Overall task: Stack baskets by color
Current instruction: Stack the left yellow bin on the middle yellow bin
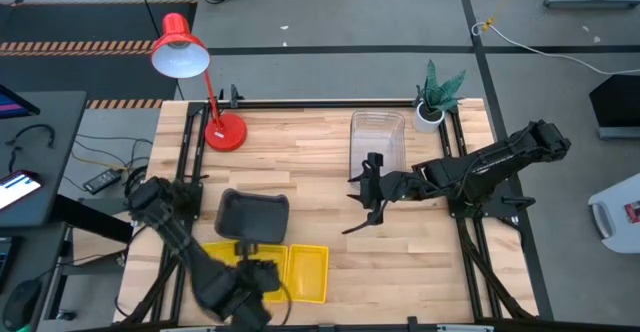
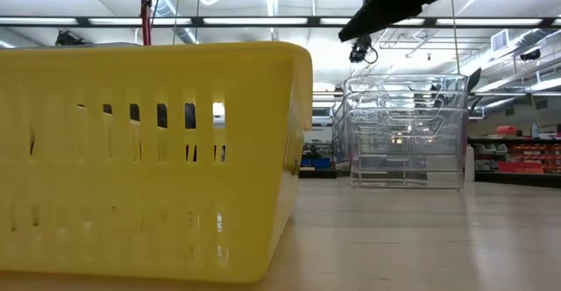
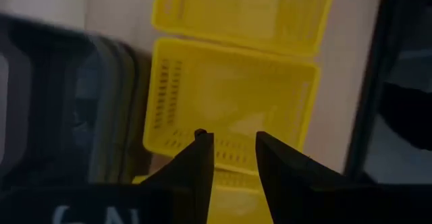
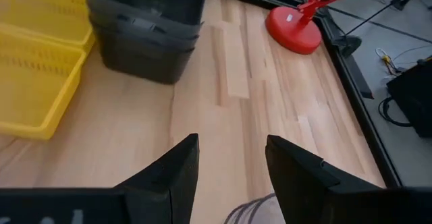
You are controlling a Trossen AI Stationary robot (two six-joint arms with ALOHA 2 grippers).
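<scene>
Over the yellow baskets (image 3: 233,99), my left pincer (image 3: 233,158) hangs, fingers slightly parted, gripping nothing. My right pincer (image 4: 229,163) waits open above the surface (image 4: 236,109).

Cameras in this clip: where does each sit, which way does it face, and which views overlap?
High: overhead, straight down on table; both arms show.
Low: table height, past yellow basket to clear stack; an arm shows at top.
Left wrist: down on yellow baskets; left gripper.
Right wrist: across table to grey stack, lamp base; right gripper, open.
Shared: both wrist views show yellow baskets.
</scene>
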